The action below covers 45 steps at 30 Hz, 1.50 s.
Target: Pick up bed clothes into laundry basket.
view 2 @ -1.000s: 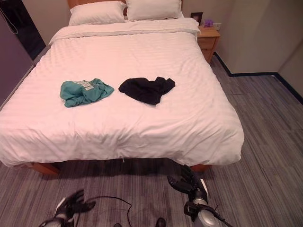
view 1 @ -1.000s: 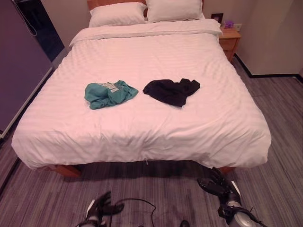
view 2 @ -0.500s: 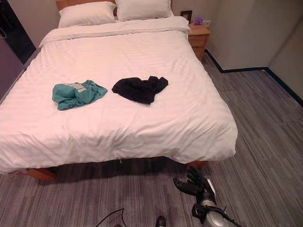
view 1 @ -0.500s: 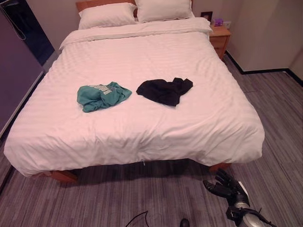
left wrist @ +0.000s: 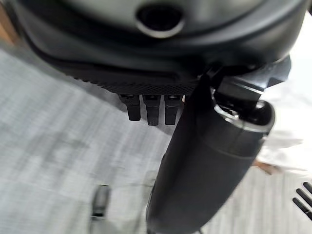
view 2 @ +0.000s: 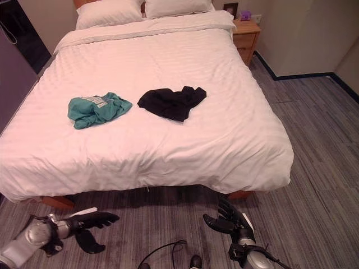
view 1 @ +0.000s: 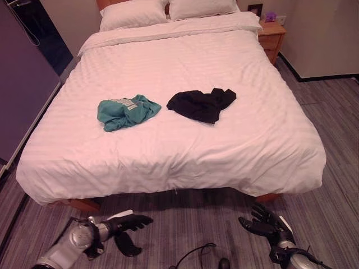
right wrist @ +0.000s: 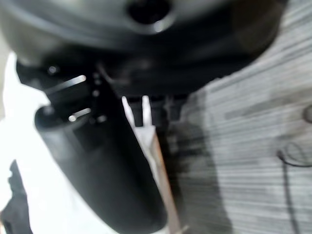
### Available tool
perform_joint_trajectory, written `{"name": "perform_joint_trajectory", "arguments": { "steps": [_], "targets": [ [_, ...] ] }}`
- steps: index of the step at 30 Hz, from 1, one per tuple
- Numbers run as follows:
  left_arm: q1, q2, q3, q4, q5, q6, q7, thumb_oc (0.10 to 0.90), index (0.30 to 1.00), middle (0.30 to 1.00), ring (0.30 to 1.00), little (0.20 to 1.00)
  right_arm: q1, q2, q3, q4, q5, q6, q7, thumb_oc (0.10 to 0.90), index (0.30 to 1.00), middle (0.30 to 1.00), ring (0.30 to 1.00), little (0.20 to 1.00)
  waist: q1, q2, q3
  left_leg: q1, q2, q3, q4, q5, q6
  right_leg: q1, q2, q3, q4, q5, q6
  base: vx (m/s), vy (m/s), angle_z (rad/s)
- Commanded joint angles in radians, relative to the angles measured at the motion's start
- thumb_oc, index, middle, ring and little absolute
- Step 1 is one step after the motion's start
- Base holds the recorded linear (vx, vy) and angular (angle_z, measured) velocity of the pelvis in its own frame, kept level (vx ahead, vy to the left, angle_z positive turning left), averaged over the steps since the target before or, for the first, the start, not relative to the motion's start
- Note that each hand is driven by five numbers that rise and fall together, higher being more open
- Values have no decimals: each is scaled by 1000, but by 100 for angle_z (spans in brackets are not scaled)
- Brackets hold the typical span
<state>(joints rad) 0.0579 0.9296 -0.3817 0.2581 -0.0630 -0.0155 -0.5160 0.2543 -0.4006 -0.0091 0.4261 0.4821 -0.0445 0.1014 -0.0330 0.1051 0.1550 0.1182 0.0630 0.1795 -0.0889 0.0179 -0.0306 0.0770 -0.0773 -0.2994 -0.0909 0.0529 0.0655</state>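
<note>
Left hand (view 1: pixel 126 224) reappeared, fingers straight, empty | right hand (view 1: pixel 262 224) apparently relaxed open, empty, above floor (view 1: pixel 190 224)

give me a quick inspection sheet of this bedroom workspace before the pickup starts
surface: white striped duvet spread over the wooden-framed bed, lightly rumpled
job's things: crumpled teal garment and crumpled black garment lie apart, side by side, mid-bed; laundry basket: nothing seen
clutter: two white pillows at the headboard
hands: left hand low over the floor, fingers straight, holding nothing; right hand low near the bed's foot corner, fingers relaxed, holding nothing
cables: nothing seen on the bed
surroundings: grey striped carpet; wooden nightstand with a small purple item
</note>
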Motion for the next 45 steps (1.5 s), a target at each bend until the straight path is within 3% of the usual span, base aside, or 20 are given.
{"name": "perform_joint_trajectory", "arguments": {
  "steps": [1,2,4,10,11,12,15,21,31,33,37,38,40,42,45],
  "targets": [
    [-61,14,121,0,-162,-46,75,800,900,900,900,900,-37,13,-13,-55,29,-62,42,800,900,900,900,900,8,-63,-28,-20,-18,-8,2,40,-38,39,-68,31,40,8,105,5,-17,4],
    [-80,-40,165,-8,-229,-65,161,800,900,900,900,900,-33,24,-9,-61,31,-63,39,800,900,900,900,900,11,-68,-32,-24,-18,-12,2,41,-39,40,-69,25,36,8,105,0,0,0],
    [-96,-70,165,-4,-250,-71,178,800,900,900,900,900,-33,22,-10,-58,32,-62,38,800,900,900,900,900,9,-68,-33,-24,-18,-15,2,41,-39,42,-69,21,35,6,104,0,0,0],
    [-108,-285,200,-29,-311,-105,288,800,900,900,900,900,-36,31,-35,-103,20,-65,27,800,900,900,900,900,6,-72,-39,-19,-19,-18,2,34,-35,56,-70,17,25,2,98,7,2,2],
    [-101,-366,218,-21,-340,-114,329,800,900,900,900,900,-40,40,-37,-111,12,-67,18,800,900,900,900,900,6,-74,-41,-17,-19,-19,2,33,-32,59,-70,17,23,2,96,0,0,0],
    [-101,-367,218,-21,-340,-115,330,800,900,900,900,900,-40,39,-37,-112,12,-67,18,800,900,900,900,900,6,-73,-41,-16,-19,-19,2,32,-32,59,-70,17,23,2,96,0,0,0],
    [-84,-485,243,-12,-391,-128,377,800,900,900,900,900,-50,52,-37,-139,-2,-71,4,800,900,900,900,900,7,-80,-43,-14,-19,-17,2,29,-28,63,-71,18,18,3,93,0,0,0],
    [-56,-568,257,4,-478,-136,388,800,900,900,900,900,-66,60,-24,-186,14,-81,10,800,900,900,900,900,15,-91,-45,-10,-23,-18,2,25,-22,69,-73,20,15,5,93,0,5,0],
    [-2,-568,316,-39,-691,-135,285,800,900,900,900,900,-201,16,-12,-377,113,-111,31,800,900,900,900,900,57,-115,-57,0,-56,-11,2,-6,9,41,-118,30,73,32,125,3,47,-1],
    [-3,-558,336,-47,-694,-145,304,800,900,900,900,900,-245,7,-10,-416,99,-114,11,800,900,900,900,900,65,-108,-49,6,-70,-12,2,-14,29,-10,-148,54,199,33,132,-36,169,-7],
    [-23,-545,371,-43,-690,-154,329,800,900,900,900,900,-287,36,4,-531,111,-117,9,800,900,900,900,900,50,-95,5,45,-103,-31,7,-29,79,-180,-191,131,563,175,134,-10,205,4],
    [-36,-546,369,-45,-675,-148,338,800,900,900,900,900,-292,58,28,-564,130,-110,19,800,900,900,900,900,39,-81,21,67,-99,-33,10,-40,86,-235,-183,124,654,167,125,34,146,28],
    [-42,-543,369,-54,-658,-146,344,800,900,900,900,900,-300,66,40,-578,130,-104,26,800,900,900,900,900,37,-79,25,82,-99,-29,10,-50,86,-267,-196,105,665,160,123,143,45,28],
    [-56,-544,362,-64,-647,-141,346,800,900,900,900,900,-293,60,51,-592,123,-91,37,800,900,900,900,900,15,-81,30,109,-100,-44,10,-70,78,-319,-178,88,606,140,121,206,-27,4],
    [-103,-549,333,-53,-629,-141,345,800,900,900,900,900,-274,32,47,-603,85,-88,37,800,900,900,900,900,-25,-97,31,152,-106,-83,3,-102,56,-341,-120,71,410,142,119,236,-93,28]
  ]
}}
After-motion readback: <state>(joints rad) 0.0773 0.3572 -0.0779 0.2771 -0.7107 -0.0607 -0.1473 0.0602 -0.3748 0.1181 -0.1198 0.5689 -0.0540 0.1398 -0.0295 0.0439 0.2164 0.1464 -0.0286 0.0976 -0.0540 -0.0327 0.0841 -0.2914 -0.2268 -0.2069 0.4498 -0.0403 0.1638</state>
